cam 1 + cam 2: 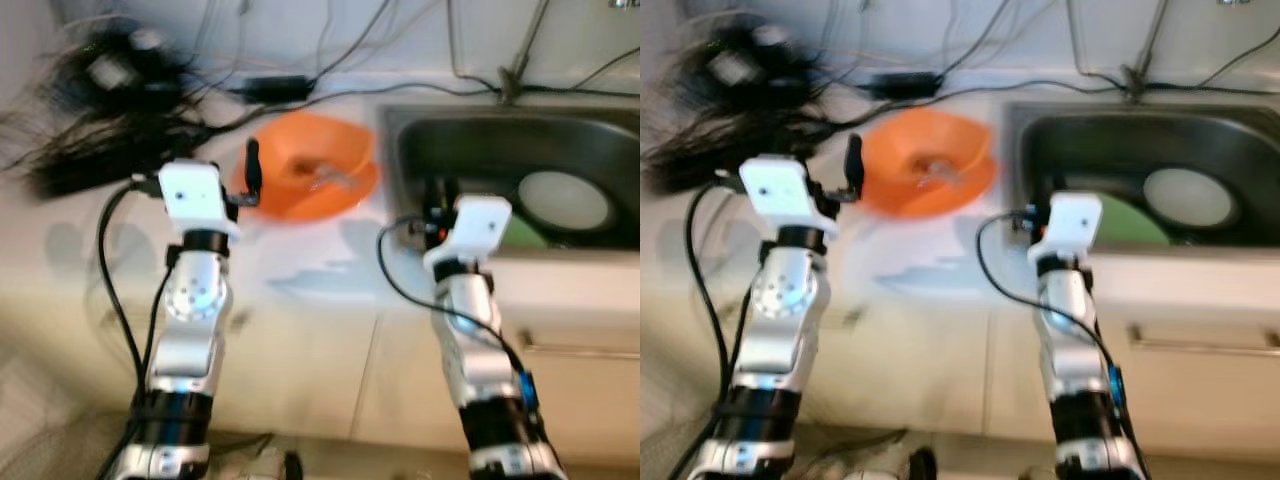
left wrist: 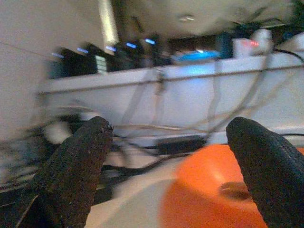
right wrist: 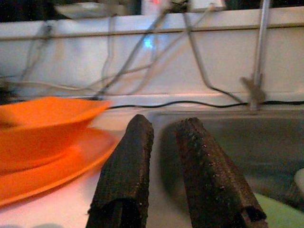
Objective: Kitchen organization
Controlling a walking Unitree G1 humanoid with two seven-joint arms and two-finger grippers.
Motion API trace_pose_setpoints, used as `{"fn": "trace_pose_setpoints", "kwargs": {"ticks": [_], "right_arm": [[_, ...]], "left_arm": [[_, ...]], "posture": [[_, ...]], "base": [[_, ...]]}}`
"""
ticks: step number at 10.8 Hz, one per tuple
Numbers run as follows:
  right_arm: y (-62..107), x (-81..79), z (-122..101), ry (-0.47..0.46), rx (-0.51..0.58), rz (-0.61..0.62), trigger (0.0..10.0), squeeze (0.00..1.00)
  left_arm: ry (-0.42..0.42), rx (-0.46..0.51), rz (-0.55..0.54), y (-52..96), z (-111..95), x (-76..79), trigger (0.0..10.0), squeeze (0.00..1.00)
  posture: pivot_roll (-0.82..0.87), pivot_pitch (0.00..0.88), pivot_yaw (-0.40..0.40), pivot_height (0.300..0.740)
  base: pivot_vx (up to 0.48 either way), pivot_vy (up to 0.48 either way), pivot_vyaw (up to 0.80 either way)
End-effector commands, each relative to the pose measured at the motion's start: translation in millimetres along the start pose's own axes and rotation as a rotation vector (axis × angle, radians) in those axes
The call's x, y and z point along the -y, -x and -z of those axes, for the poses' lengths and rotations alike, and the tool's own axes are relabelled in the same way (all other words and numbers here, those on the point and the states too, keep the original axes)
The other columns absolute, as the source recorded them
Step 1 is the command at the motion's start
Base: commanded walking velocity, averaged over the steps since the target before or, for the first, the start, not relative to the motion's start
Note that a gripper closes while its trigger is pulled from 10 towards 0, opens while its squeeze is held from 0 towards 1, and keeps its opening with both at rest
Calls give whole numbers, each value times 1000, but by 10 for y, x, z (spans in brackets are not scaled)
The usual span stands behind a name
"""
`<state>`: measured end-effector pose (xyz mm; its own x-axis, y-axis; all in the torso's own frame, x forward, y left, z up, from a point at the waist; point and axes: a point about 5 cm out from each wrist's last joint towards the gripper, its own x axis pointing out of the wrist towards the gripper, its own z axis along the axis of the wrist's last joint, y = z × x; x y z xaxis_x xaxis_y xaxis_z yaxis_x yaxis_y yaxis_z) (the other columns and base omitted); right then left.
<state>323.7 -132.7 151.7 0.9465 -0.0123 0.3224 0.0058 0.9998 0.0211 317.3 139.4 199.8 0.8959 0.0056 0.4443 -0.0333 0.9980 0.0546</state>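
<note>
A tangle of cables [image 1: 100, 110] is bunched at the far left of the counter [image 1: 310, 270], out of the working area. The left gripper [image 2: 166, 156] is held with its fingers wide apart beside the orange bowl [image 1: 310, 165], not lined up for a grasp. The bowl is stacked on an orange plate [image 3: 57, 166], just left of the sink [image 1: 480, 140]. The right gripper [image 3: 166, 166], fingers nearly together and empty, is poised at the sink's near edge, where a white dish [image 1: 565, 200] lies inside.
</note>
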Motion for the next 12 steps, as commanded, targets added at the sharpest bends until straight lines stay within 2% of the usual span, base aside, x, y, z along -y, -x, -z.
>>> {"fn": "trace_pose_setpoints", "kwargs": {"ticks": [1,7,10,12], "right_arm": [[-1,-22,8,-2,-10,-4,10000,0],[19,-55,36,-1,-27,-18,10000,0],[13,-88,44,4,-33,-37,10000,0],[15,-92,60,9,-42,-41,10000,0]], "left_arm": [[-16,-2,-6,-12,3,-12,10000,0],[-34,-63,18,56,140,17,10000,0],[-29,-80,26,59,173,40,10000,0],[-29,-93,26,64,196,47,10000,0]], "posture": [[83,0,88,740],[74,0,91,740],[69,0,94,740],[70,0,92,740]], "base": [[0,0,0],[0,0,0],[0,-361,0],[0,-120,0]]}}
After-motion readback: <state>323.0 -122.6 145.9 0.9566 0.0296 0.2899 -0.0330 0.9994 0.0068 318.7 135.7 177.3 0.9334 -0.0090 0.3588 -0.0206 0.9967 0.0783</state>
